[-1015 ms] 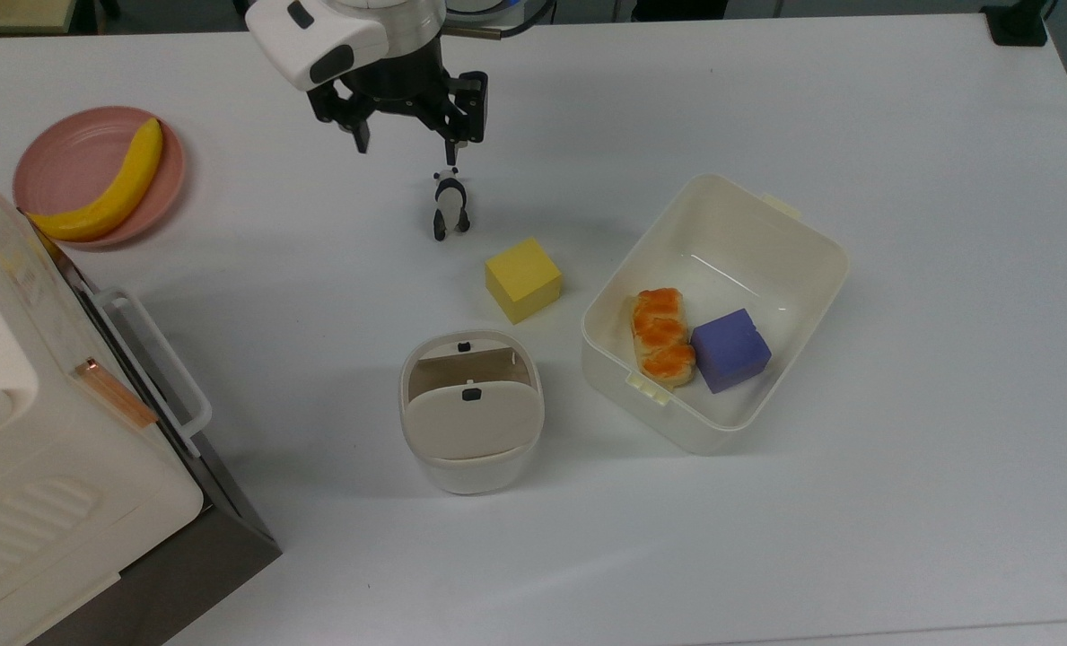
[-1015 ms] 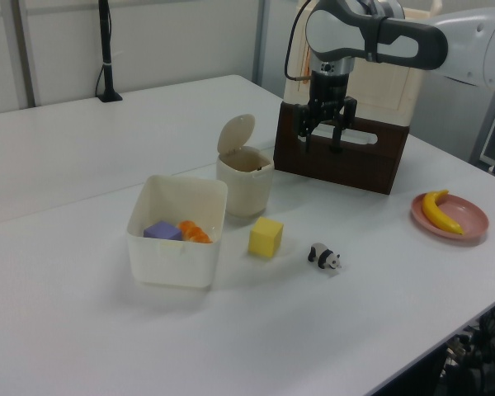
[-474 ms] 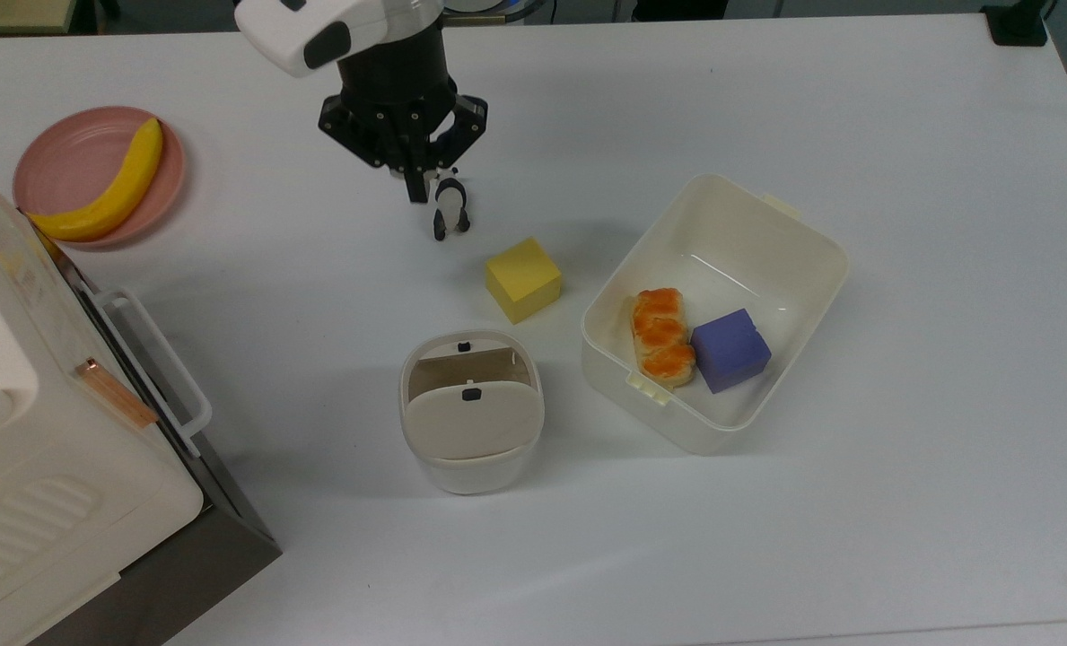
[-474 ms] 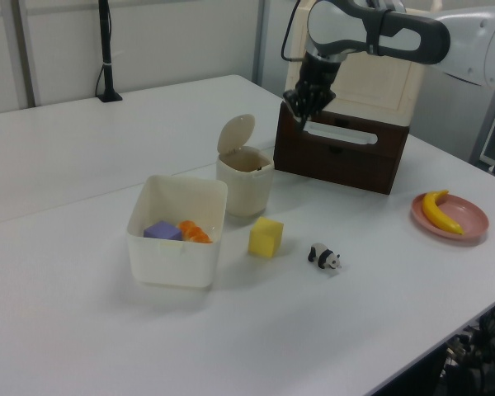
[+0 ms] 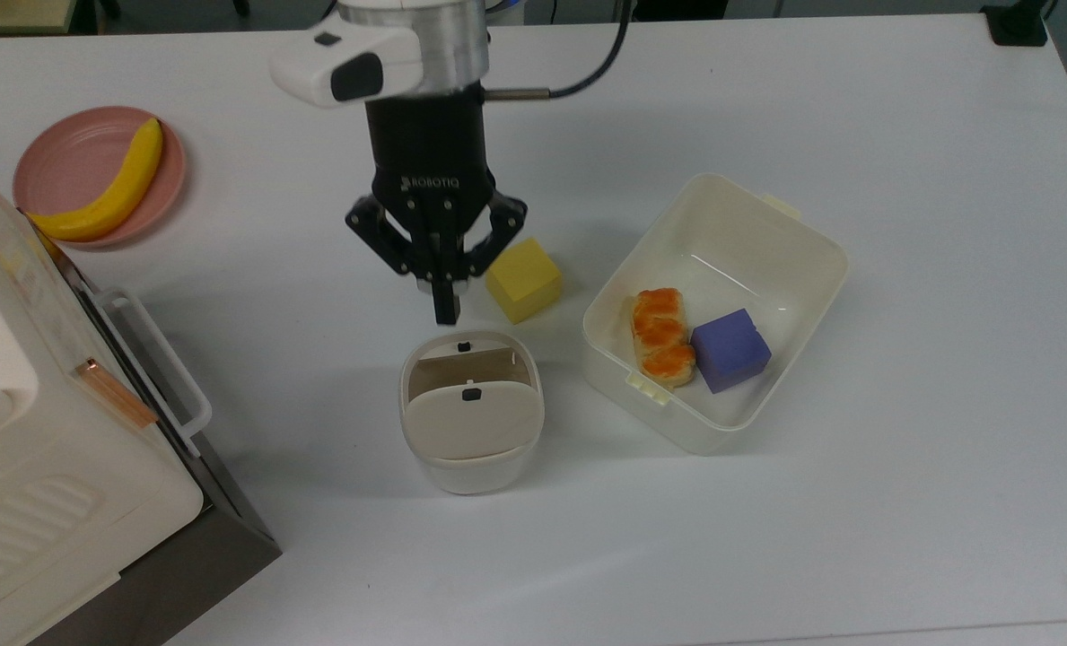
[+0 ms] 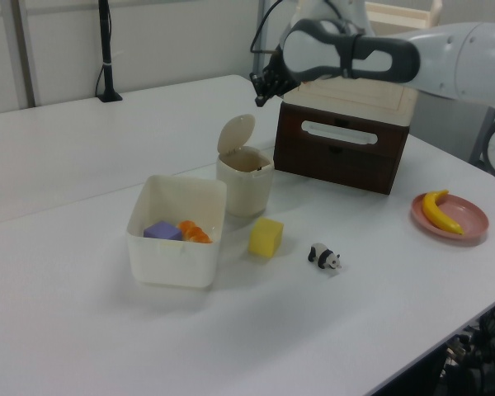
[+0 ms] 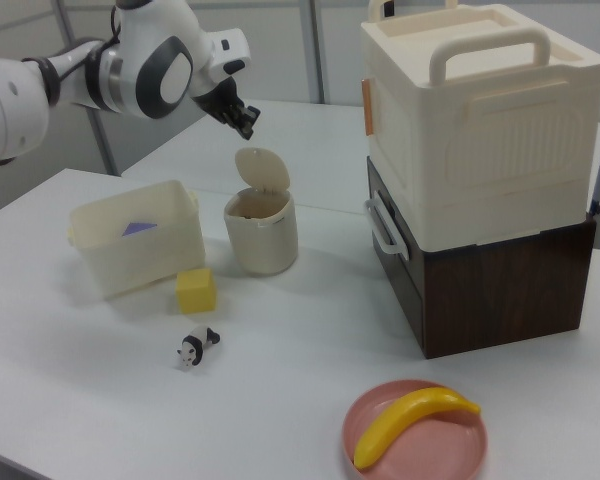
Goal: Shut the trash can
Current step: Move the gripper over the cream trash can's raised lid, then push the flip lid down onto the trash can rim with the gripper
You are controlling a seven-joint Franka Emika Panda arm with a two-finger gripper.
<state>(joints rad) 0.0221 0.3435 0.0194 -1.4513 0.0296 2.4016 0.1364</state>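
The trash can is a small cream bin in the middle of the table, with its hinged lid standing up and the mouth open. It appears again in the left view and the right view. My gripper is shut with nothing between its fingers. In the top view its tip hangs just beyond the can's open rim, on the side away from the hinge. The left view places the gripper above the raised lid and to its right, clear of it. The right view puts the gripper just over the lid's top edge.
A yellow cube sits beside the gripper. A lidless cream tub with bread and a purple block stands on the top view's right. A panda toy, a pink plate with a banana and a big white box appliance are also around.
The gripper shut its fingers, turned and travelled from beside the panda toy to the trash can's open rim. The lid has stayed up.
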